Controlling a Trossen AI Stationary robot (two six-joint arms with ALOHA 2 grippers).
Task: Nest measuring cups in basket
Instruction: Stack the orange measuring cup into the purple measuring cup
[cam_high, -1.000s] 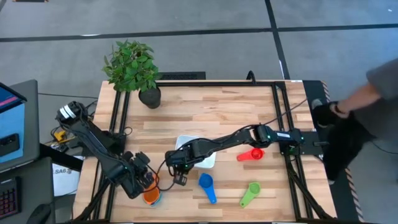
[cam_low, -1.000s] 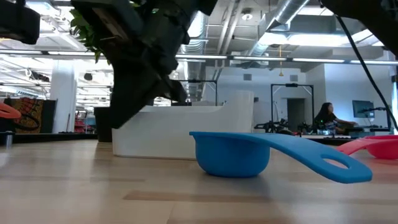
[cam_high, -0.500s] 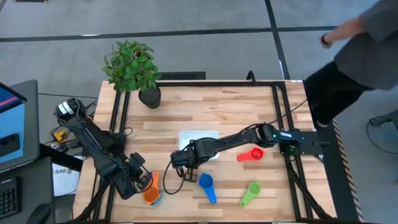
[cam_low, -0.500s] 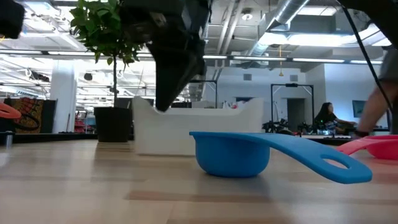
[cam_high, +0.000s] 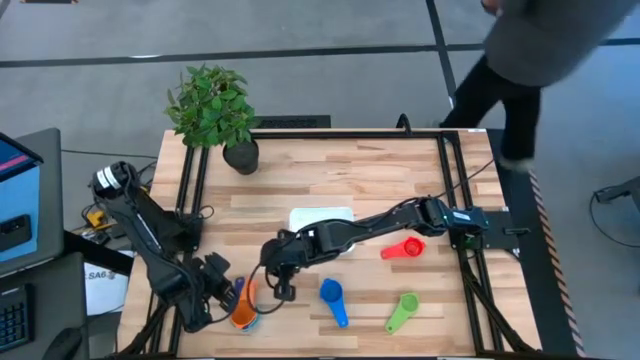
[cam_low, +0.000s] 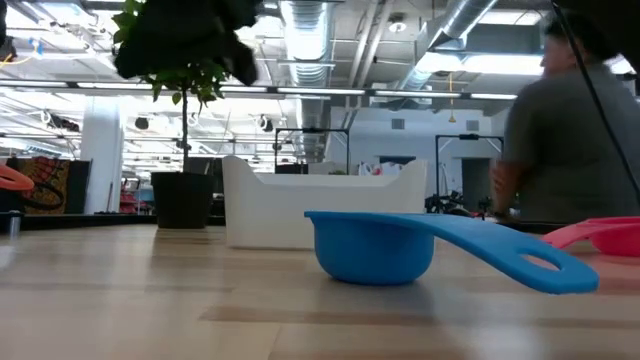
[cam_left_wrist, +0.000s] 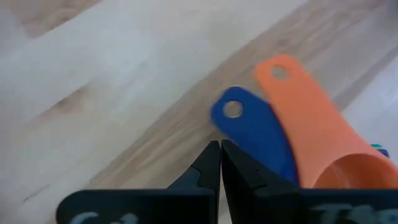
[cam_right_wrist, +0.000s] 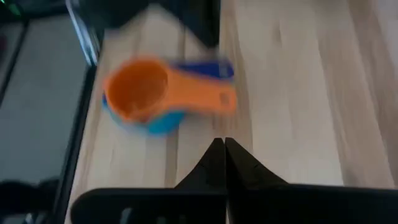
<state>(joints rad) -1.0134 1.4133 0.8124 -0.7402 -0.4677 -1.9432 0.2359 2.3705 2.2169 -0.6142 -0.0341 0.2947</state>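
Observation:
An orange measuring cup (cam_high: 243, 308) sits nested on blue cups (cam_right_wrist: 157, 122) near the table's front left; a dark blue handle (cam_left_wrist: 250, 126) sticks out under the orange handle (cam_left_wrist: 297, 104). My left gripper (cam_high: 230, 295) is shut just left of this stack (cam_left_wrist: 219, 152), beside the handles. My right gripper (cam_high: 284, 292) is shut and raised between the stack and a loose blue cup (cam_high: 332, 298). The white basket (cam_high: 322, 218) rests flat on the table's middle. A red cup (cam_high: 403, 248) and a green cup (cam_high: 402, 310) lie to the right.
A potted plant (cam_high: 212, 105) stands at the far left corner. A person (cam_high: 530, 60) walks past beyond the table's right side and also shows in the low view (cam_low: 570, 130). Bare wood lies beyond the basket and along the near edge.
My right gripper has risen from the basket's near left corner and gone toward the table's left. The basket, askew before, now sits square and slightly farther back. My left gripper has drawn back toward the near left edge and rolled. The person has walked along the right side.

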